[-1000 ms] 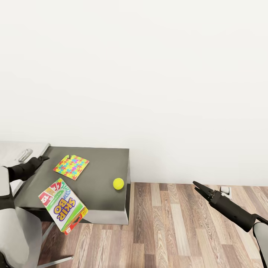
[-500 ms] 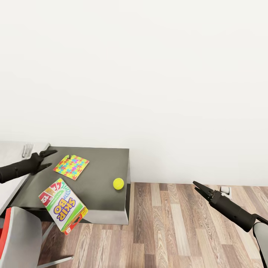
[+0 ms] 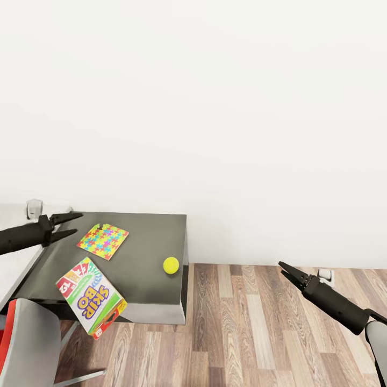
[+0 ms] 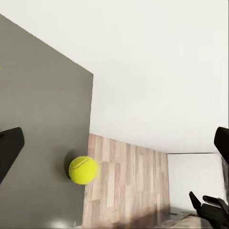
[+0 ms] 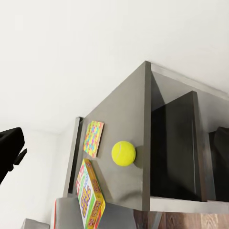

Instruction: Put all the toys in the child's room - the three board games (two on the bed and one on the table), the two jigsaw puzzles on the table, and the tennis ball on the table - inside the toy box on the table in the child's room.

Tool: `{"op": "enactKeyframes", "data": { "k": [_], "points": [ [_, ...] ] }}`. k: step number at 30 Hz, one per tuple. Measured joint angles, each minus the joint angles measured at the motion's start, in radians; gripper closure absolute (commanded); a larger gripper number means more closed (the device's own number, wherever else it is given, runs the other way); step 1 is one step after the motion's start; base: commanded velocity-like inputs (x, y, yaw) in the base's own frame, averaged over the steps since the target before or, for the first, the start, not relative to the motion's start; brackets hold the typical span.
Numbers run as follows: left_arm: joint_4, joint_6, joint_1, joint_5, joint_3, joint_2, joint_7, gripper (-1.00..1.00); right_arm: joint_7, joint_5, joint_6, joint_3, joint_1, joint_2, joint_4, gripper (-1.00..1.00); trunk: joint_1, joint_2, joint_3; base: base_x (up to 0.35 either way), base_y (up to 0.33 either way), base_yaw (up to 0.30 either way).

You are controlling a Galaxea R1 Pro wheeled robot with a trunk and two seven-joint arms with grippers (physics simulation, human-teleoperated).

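Note:
On the dark grey cabinet section of the table (image 3: 142,236) lie a jigsaw puzzle (image 3: 103,241), the tennis ball (image 3: 171,264) near the right edge, and the SKIP-BO board game (image 3: 90,296), which overhangs the front edge. My left gripper (image 3: 71,224) hovers open just left of the jigsaw, with nothing between its fingers. The left wrist view looks along the tabletop (image 4: 43,138) at the ball (image 4: 83,170). My right gripper (image 3: 284,267) hangs open over the floor, well right of the table. Its camera sees the ball (image 5: 123,153), the jigsaw (image 5: 93,138) and the SKIP-BO box (image 5: 88,193).
A grey chair with a red part (image 3: 24,338) stands at the front left, below the table. The pale desk top (image 3: 13,215) joins the cabinet on the left. Wood floor (image 3: 258,333) spreads to the right. My right wrist camera sits by its gripper.
My left arm has lifted and stretched out level, and its gripper's fingers have spread apart. The grey arm part at lower left has moved off, uncovering the chair. The right arm has not moved.

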Motion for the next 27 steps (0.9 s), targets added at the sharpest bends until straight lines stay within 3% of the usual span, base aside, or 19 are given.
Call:
{"op": "enactKeyframes", "data": {
  "k": [6,11,18,24,27],
  "points": [
    [-0.001,0.000,0.016,-0.004,-0.077,0.078,-0.305,-1.00,0.002,-0.002,0.000,0.000,0.000,-0.002,0.000,-1.00,0.000,0.000,0.000,0.000,0.000,0.000],
    [0.000,0.002,0.070,-0.012,-0.102,0.107,-0.409,-1.00,0.016,-0.005,-0.004,-0.001,0.000,-0.003,0.000,-1.00,0.000,0.000,0.003,0.000,0.000,-0.012],
    [-0.001,0.001,0.155,-0.014,-0.108,0.117,-0.502,-1.00,0.072,0.000,-0.043,-0.001,0.000,-0.003,0.000,-1.00,0.000,0.000,0.014,0.000,0.000,-0.062],
    [-0.003,0.000,0.240,-0.015,-0.105,0.123,-0.575,-1.00,0.082,0.001,-0.050,0.001,0.000,-0.003,0.000,-1.00,0.000,0.000,0.023,0.000,0.000,-0.075],
    [-0.003,0.001,0.266,-0.015,-0.104,0.148,-0.639,-1.00,0.083,0.001,-0.051,0.001,0.000,-0.003,0.000,-1.00,0.000,0.000,0.028,0.000,0.000,-0.076]
  ]
}}
